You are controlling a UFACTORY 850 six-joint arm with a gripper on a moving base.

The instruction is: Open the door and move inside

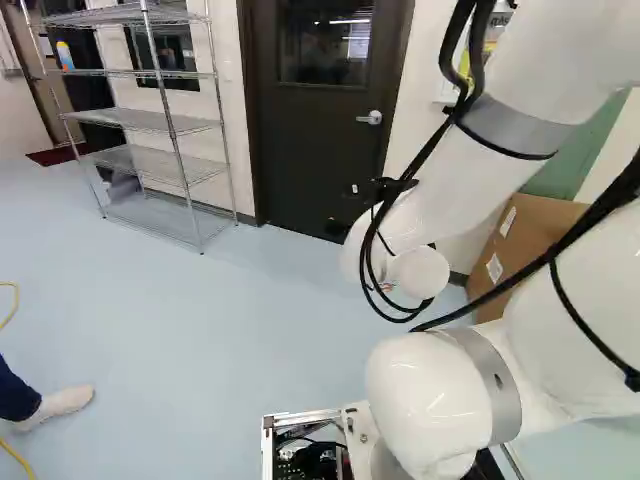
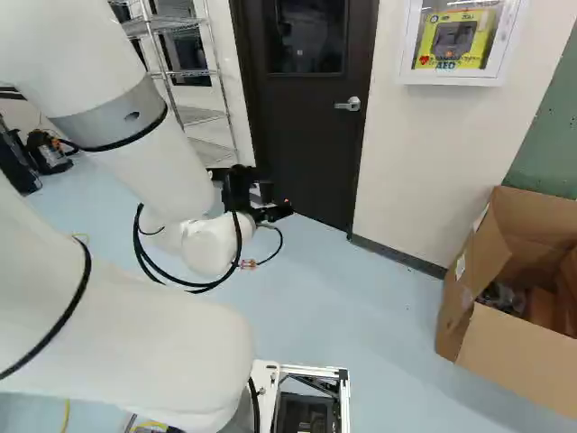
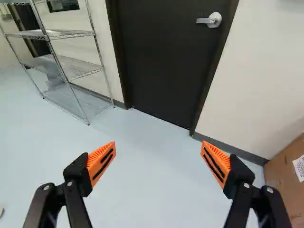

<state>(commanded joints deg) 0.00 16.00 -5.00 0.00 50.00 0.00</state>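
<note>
Smooth pale-blue floor [image 3: 156,180], flat dark door [image 3: 156,61] with silvery lever handle [image 3: 212,20], wide-apart jaws with ribbed orange pads [image 3: 101,159]

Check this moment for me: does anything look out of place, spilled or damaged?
Nothing looks spilled or damaged. Slightly untidy: a yellow cord lying loosely curved on the floor, at the left of the left base view. The shut door looks intact.

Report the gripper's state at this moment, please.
Gripper: open, orange pads spread wide, nothing between them; the lever handle of the dark door is ahead, ungrasped.
</note>
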